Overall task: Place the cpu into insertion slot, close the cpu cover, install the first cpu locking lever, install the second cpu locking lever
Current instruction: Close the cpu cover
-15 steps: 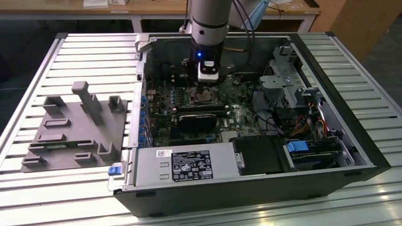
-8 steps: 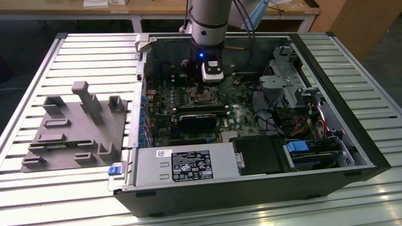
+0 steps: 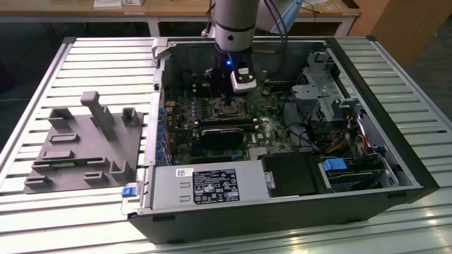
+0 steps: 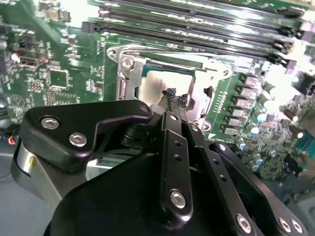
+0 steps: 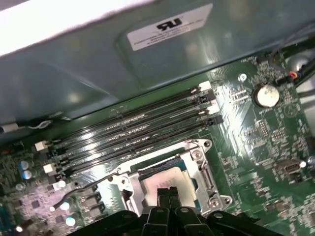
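Gripper (image 4: 176,96), fingers closed narrow, partly hides the apparently seated cpu (image 4: 155,82) beside memory slots (image 5: 133,125).

We see the arm (image 3: 233,21) coming straight down in the exterior view, its silver-grey last link upright. Below it the wrist (image 3: 227,55) is black, with a small blue light (image 3: 227,64) lit on it. A white module (image 3: 244,79) sits on the wrist's side toward the exterior view's right. In both wrist views the gripper (image 4: 174,94) (image 5: 167,191) points away from the cameras. Its two slim black fingers (image 4: 172,147) lie pressed together along their length, tips meeting.
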`<state>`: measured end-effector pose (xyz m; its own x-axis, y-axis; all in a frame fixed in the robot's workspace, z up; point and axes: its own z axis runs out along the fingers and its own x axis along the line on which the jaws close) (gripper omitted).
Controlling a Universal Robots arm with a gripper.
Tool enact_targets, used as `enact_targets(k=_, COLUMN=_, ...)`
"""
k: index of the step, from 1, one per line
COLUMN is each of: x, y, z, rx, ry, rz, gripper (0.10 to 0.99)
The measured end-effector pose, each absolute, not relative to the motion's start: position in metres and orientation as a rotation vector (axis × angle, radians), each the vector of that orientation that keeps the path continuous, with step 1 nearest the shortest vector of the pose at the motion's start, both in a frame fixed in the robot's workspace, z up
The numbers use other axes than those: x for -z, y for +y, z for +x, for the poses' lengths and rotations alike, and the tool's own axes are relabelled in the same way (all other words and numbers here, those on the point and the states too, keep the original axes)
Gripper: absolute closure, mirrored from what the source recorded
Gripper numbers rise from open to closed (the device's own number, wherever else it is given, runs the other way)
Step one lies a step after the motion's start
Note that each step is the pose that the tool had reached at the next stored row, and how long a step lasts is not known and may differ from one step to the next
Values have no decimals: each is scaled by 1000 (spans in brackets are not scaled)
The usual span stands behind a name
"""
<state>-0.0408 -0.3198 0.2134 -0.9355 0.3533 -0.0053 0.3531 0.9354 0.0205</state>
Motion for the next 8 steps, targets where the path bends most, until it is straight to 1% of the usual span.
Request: enact_targets(k=8, x=-213, y=-320, z=-41, rx=-42, ry=3081, rz=384, gripper=984)
